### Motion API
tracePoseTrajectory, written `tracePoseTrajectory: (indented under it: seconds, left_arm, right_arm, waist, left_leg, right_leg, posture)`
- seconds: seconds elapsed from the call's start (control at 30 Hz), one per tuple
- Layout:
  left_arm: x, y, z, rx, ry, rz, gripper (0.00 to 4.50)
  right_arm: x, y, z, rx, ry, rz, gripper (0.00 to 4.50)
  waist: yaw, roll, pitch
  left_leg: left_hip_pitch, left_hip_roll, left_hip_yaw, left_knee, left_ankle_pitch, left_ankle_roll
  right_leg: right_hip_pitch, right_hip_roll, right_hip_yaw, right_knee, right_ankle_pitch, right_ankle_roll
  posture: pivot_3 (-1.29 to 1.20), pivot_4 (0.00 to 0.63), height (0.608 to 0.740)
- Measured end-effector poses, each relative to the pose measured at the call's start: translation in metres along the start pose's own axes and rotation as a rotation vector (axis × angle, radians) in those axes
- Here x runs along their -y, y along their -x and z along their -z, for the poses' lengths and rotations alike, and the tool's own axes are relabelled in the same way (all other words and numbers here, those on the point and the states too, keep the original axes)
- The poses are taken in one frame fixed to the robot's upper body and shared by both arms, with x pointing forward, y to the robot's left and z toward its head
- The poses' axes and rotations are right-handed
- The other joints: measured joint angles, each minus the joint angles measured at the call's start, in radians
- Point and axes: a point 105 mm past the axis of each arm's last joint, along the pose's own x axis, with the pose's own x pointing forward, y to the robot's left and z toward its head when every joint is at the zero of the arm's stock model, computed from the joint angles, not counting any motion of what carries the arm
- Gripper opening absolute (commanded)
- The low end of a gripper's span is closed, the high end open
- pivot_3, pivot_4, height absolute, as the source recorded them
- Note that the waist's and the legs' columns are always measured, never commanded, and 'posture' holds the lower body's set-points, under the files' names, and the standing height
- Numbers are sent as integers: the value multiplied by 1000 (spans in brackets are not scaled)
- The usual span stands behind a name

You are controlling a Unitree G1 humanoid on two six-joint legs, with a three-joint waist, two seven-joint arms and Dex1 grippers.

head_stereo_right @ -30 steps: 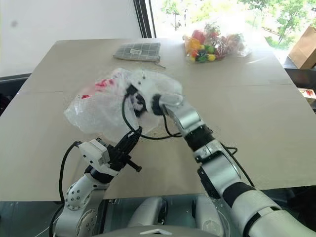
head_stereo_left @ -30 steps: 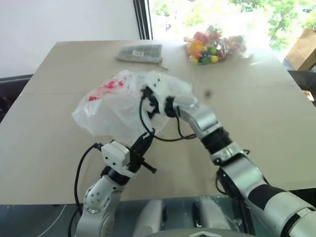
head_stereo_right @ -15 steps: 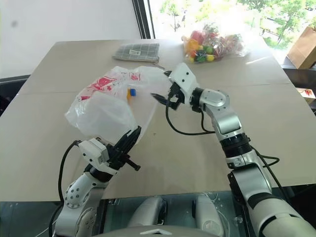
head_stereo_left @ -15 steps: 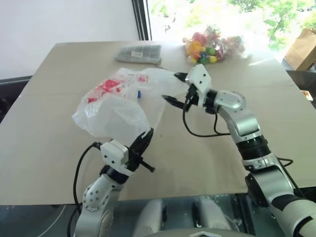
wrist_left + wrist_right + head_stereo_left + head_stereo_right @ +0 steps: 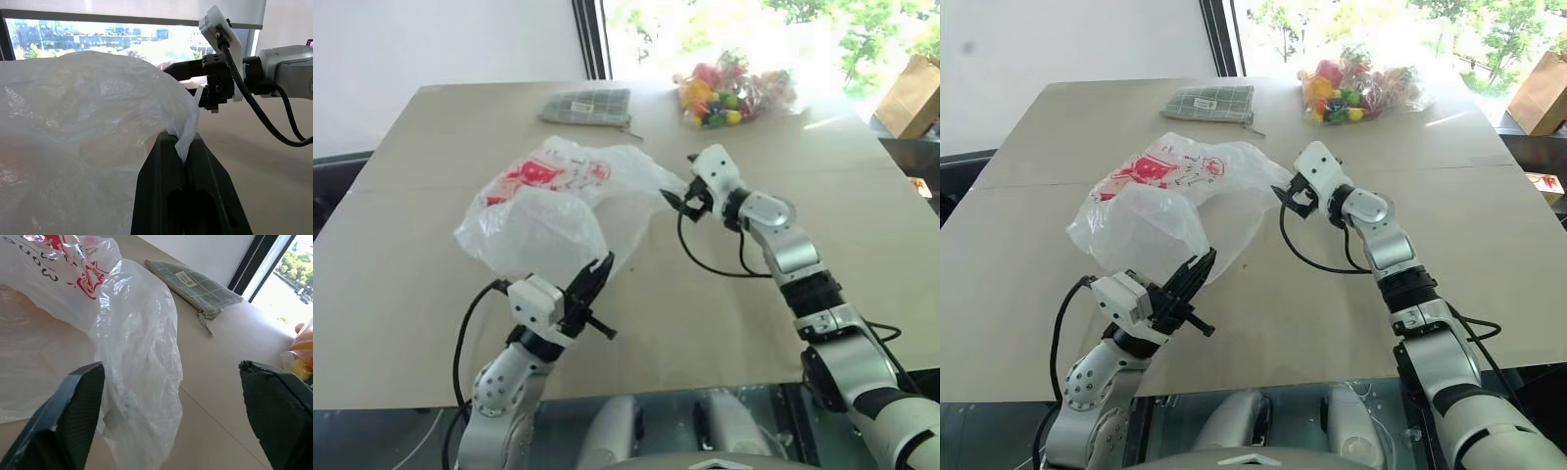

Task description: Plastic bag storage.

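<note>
The plastic bag (image 5: pixel 548 201), thin translucent white with red print, lies puffed up on the tan table (image 5: pixel 822 166), left of the middle. My left gripper (image 5: pixel 600 269) is shut on the bag's near edge. In the left wrist view a twist of the film (image 5: pixel 185 134) sits pinched between the black fingers (image 5: pixel 161 186). My right gripper (image 5: pixel 677 199) is at the bag's right edge, level and pointing left at it. Its fingers (image 5: pixel 78 401) stand wide apart on either side of a fold of the bag (image 5: pixel 142 347), with nothing gripped.
At the back of the table lie a grey checked zip pouch (image 5: pixel 587 105) and a clear bag of colourful small items (image 5: pixel 734 88). A brown paper bag (image 5: pixel 913 93) stands beyond the right edge. Bare tabletop stretches to the right of and in front of the plastic bag.
My right gripper has pulled out from over the bag and swung right, and is now at the bag's right edge. The bag has settled wider. The left gripper kept still.
</note>
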Motion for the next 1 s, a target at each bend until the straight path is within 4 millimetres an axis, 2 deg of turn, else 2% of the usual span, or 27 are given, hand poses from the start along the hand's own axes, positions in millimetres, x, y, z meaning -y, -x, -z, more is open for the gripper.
tracePoseTrajectory:
  seconds: [0.2, 0.23, 0.37, 0.57, 0.63, 0.67, 0.7, 0.77, 0.83, 0.87, 0.9, 1.0]
  left_arm:
    - [-1, 0, 1, -2, 0, -3, 0]
    - [-1, 0, 1, -3, 0, -3, 0]
    - [-2, -4, 0, 9, -6, 5, 0]
    - [-4, -5, 3, -1, -3, 2, 0]
    - [-6, -8, 1, 4, -4, 0, 0]
    - [-11, -13, -3, 11, -4, 1, 0]
    - [-16, -15, -6, 16, -10, -3, 0]
    - [-39, -27, -22, 46, 0, -50, 0]
    - [-60, -39, -45, 103, 13, -102, 0]
    - [-71, -51, -62, 141, 32, -115, 0]
    - [-86, -62, -95, 218, 10, -132, 0]
    - [-105, -71, -172, 421, -24, -153, 0]
  right_arm:
    - [-5, 9, 8, -49, 5, -67, 185]
    - [-9, 11, 13, -68, 2, -90, 62]
    - [-20, 13, 27, -129, -29, -131, 62]
    - [-20, 12, 19, -113, -44, -124, 62]
    - [-18, 13, 17, -94, -131, -113, 62]
    - [-16, 15, 10, -57, -263, -122, 62]
    - [-15, 16, 5, -36, -309, -134, 62]
    - [-8, 26, -15, 50, -496, -201, 62]
    - [5, 34, -37, 134, -618, -243, 62]
    - [17, 41, -49, 193, -711, -256, 62]
    - [31, 49, -66, 261, -778, -270, 62]
    - [59, 67, -102, 417, -873, -287, 62]
  waist:
    - [1, 0, 0]
    - [1, 0, 0]
    - [1, 0, 0]
    - [1, 0, 0]
    - [2, 0, 0]
    - [5, 0, 0]
    - [6, 0, 0]
    - [8, 0, 0]
    - [8, 0, 0]
    - [11, -2, 3]
    - [13, -5, 5]
    - [9, -5, 5]
  left_leg:
    - [0, 0, 0, 0, 0, 0]
    - [0, 0, 0, 0, 0, 0]
    - [0, 0, 0, 0, 0, 0]
    - [0, 0, 0, 0, 0, 0]
    - [0, 0, 0, 0, 0, 0]
    - [0, 0, -1, 0, 0, 0]
    - [-1, 0, -1, 0, 0, 0]
    - [-1, 0, -2, 1, 0, 0]
    - [-2, 0, -2, 1, 0, 0]
    - [-2, 0, -3, 3, 0, 0]
    - [-4, 0, -5, 4, 0, 0]
    - [-4, -1, -4, 2, 0, 0]
  right_leg:
    - [0, 0, 0, 0, 0, 0]
    - [0, 0, 0, 0, 0, 0]
    - [0, 0, 0, 0, 0, 0]
    - [0, 0, 0, 0, 0, 0]
    - [0, 0, 0, 0, 0, 0]
    - [0, 0, 0, 0, 0, 0]
    - [0, 0, -1, 0, 0, 0]
    - [0, 0, -1, 0, 0, 0]
    - [0, 0, -2, 0, 0, 0]
    - [1, 0, -3, 2, 0, 0]
    - [-1, 0, -5, 1, 1, -1]
    - [0, 0, -6, -1, 1, -1]
  posture:
    - [0, 150, 740]
    - [0, 150, 740]
    - [0, 150, 740]
    - [0, 150, 740]
    - [0, 150, 740]
    - [0, 150, 740]
    - [0, 150, 740]
    - [0, 150, 740]
    - [0, 150, 740]
    - [0, 150, 740]
    - [0, 150, 740]
    - [0, 150, 740]
